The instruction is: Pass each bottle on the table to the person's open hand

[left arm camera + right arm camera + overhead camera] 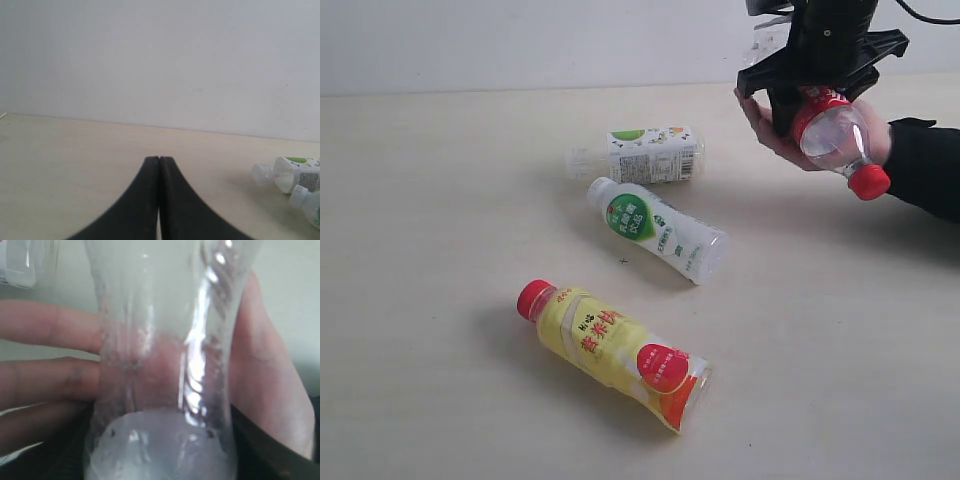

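My right gripper (812, 105) is shut on the clear bottle with red label and red cap (835, 135), held cap-down and tilted just over the person's open hand (765, 125). In the right wrist view that bottle (160, 355) fills the frame, with the hand (50, 355) right behind it. Three bottles lie on the table (440, 200): the clear one with white-green label (650, 155), the white one with green logo (655, 228) and the yellow-labelled one (615, 355). My left gripper (159, 159) is shut and empty, out of the exterior view.
The person's dark sleeve (925, 165) comes in from the right edge. A pale wall (520, 40) runs behind the table. In the left wrist view the white-green label bottle (295, 172) and the white bottle's neck (307, 202) lie off to one side.
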